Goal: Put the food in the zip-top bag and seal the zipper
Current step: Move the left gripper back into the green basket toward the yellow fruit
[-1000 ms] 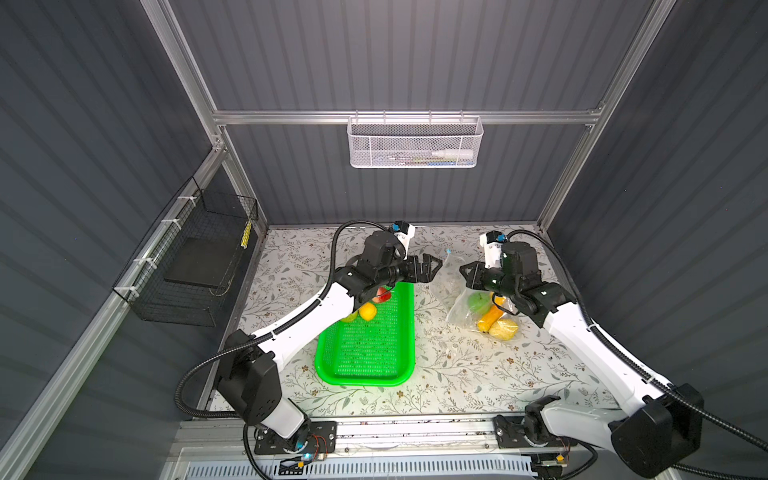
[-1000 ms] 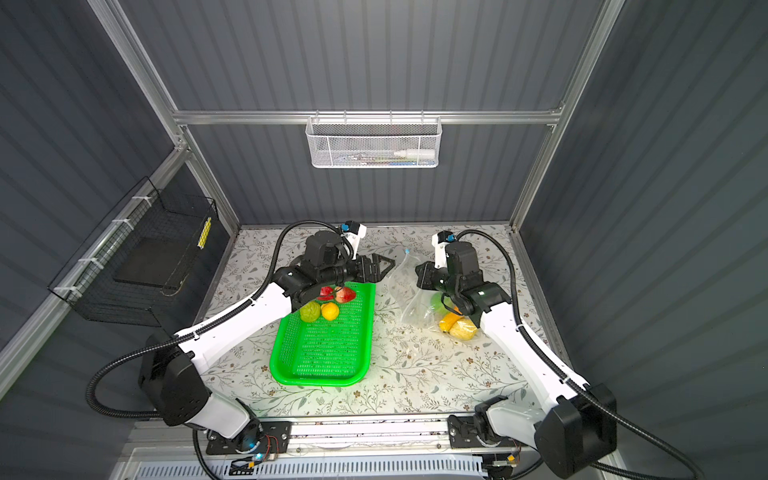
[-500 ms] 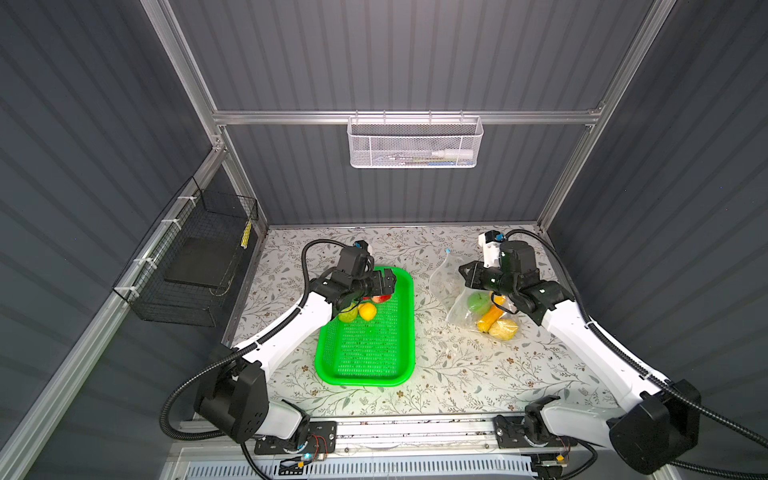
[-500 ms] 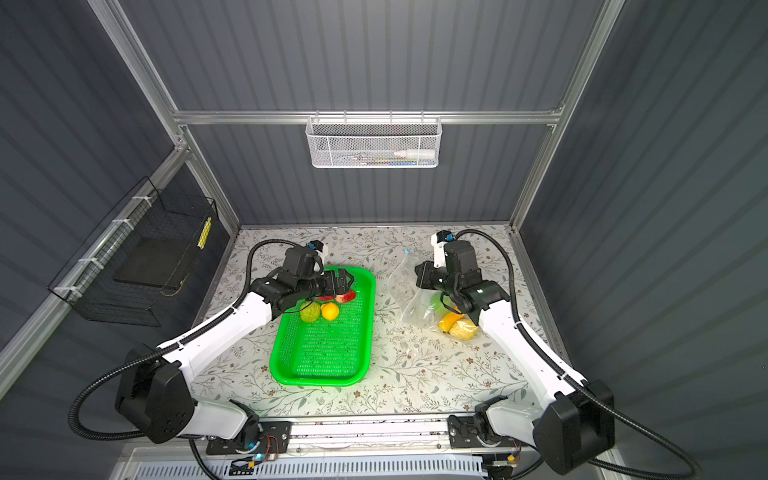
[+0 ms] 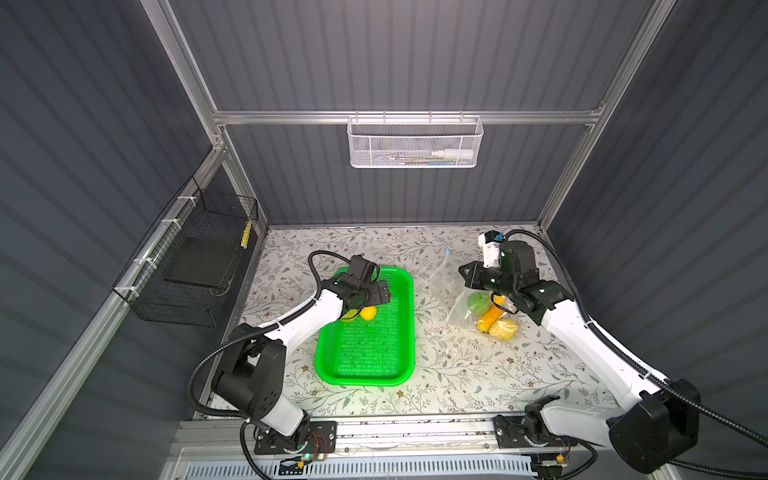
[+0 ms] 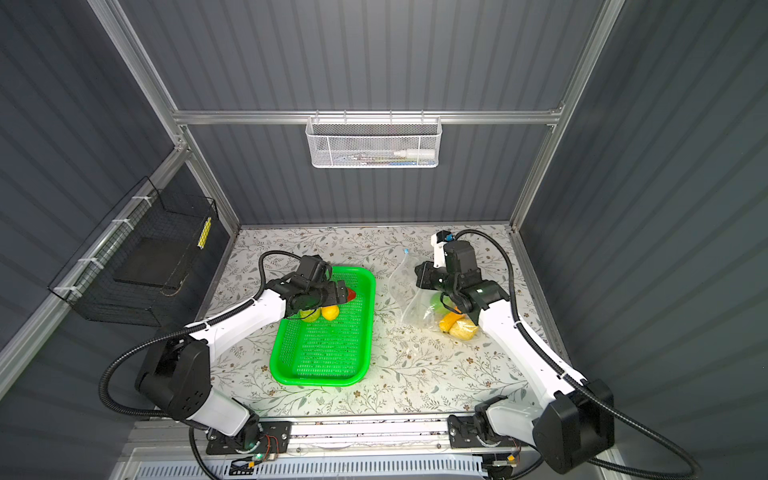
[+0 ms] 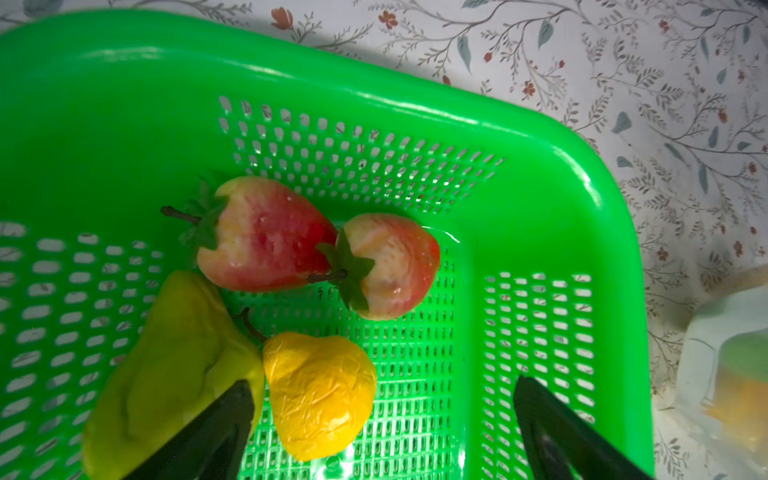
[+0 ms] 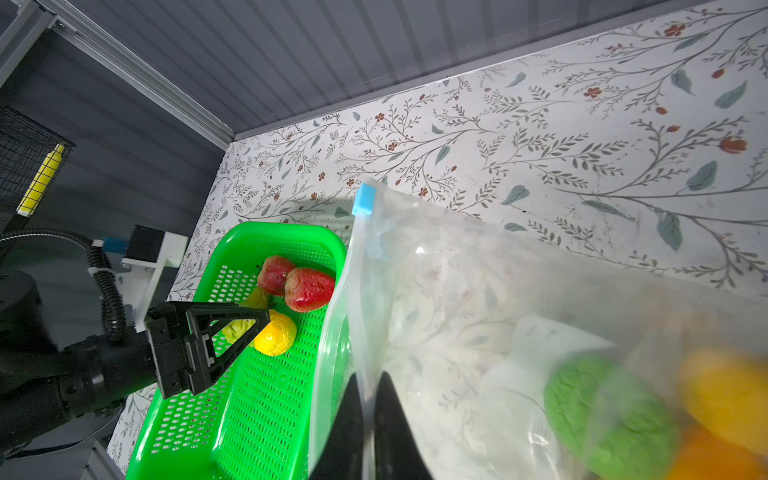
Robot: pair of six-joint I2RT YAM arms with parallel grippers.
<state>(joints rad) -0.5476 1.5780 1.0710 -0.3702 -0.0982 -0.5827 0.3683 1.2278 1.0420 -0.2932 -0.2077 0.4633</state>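
Note:
The green basket (image 5: 365, 380) holds two red strawberries (image 7: 266, 237) (image 7: 386, 266), a yellow round fruit (image 7: 320, 395) and a yellow-green fruit (image 7: 166, 365) at its far end. My left gripper (image 7: 383, 384) hovers open just over them; the yellow fruit lies by one finger. To the right the clear zip-top bag (image 5: 446, 278) lies with a green bumpy ball (image 5: 478, 301), an orange piece (image 5: 488, 316) and a pale yellow ridged one (image 5: 503, 329) inside. My right gripper (image 8: 368, 376) is shut on the zipper strip at the bag's mouth, below the light-blue slider (image 8: 364, 200).
A white wire basket (image 5: 415, 141) hangs on the back wall and a black wire basket (image 5: 199, 257) on the left wall. The floral table cover (image 5: 457, 374) shows in front of and around the basket and bag.
My left arm has drawn back from near the bag to the basket's far end, staying open. The right gripper still grips the bag's edge and has not moved.

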